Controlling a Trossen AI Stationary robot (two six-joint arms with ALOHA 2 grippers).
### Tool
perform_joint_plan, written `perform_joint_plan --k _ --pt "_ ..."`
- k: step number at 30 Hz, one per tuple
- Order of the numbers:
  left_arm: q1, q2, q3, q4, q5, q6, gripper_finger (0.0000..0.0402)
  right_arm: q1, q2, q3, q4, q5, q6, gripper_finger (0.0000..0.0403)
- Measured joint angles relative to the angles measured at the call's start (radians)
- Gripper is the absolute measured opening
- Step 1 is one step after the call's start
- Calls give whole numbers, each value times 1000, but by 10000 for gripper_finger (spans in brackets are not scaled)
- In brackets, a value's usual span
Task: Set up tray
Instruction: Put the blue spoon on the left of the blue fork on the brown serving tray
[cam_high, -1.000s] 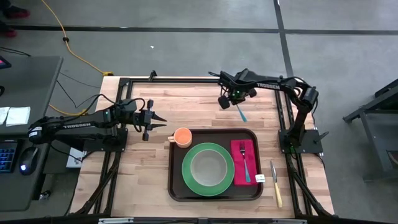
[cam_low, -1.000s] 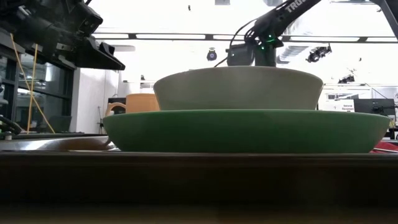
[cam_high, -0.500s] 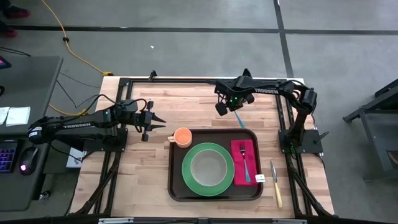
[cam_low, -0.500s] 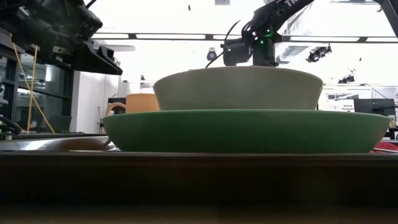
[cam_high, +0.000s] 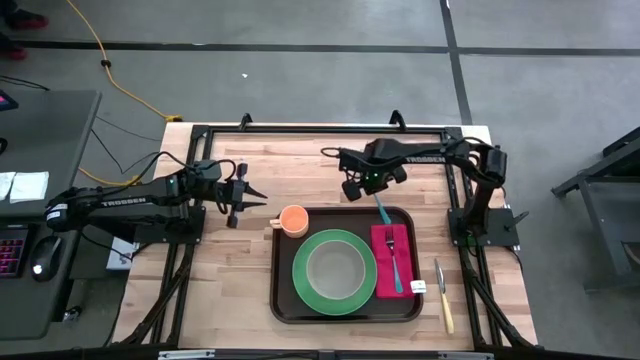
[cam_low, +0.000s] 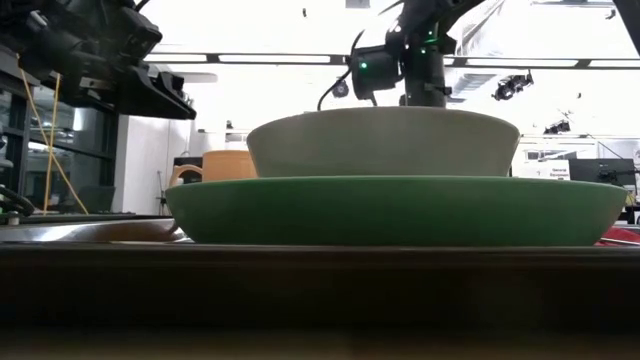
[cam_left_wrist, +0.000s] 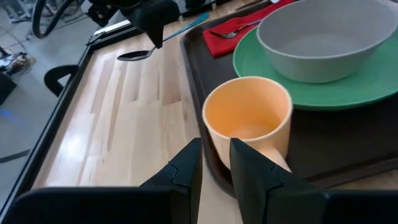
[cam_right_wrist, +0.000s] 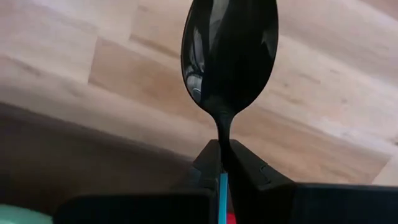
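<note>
The right gripper (cam_high: 372, 190), pinching a blue-handled dark metal spoon (cam_right_wrist: 229, 53), has carried it nearer the large dark brown plastic tray (cam_high: 280, 300), likely to lay beside the red napkin (cam_high: 383, 270).

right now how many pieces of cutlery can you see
3: a fork on the red napkin in the tray, a knife on the table right of the tray, a spoon in the right pincer.

right hand (cam_high: 374, 192) holds a spoon (cam_high: 381, 209) over the tray (cam_high: 282, 300) rim.
</note>
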Motion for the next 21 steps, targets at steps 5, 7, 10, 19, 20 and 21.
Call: perform_joint_plan --k 5,7,10,19,20,21 --pt "0 0 0 -15 17 0 113 42 0 0 -15 0 61 3" --pt "0 0 0 -27 29 0 113 58 0 0 -25 1 84 3" --pt "0 0 0 -29 35 0 113 86 0 0 -43 1 121 3" --pt "0 0 0 -50 35 8 113 175 0 0 -85 0 258 3" --pt "0 0 0 -50 35 8 113 185 0 0 -85 0 275 3" --pt "0 0 0 -50 35 8 113 196 0 0 -85 -1 290 3"
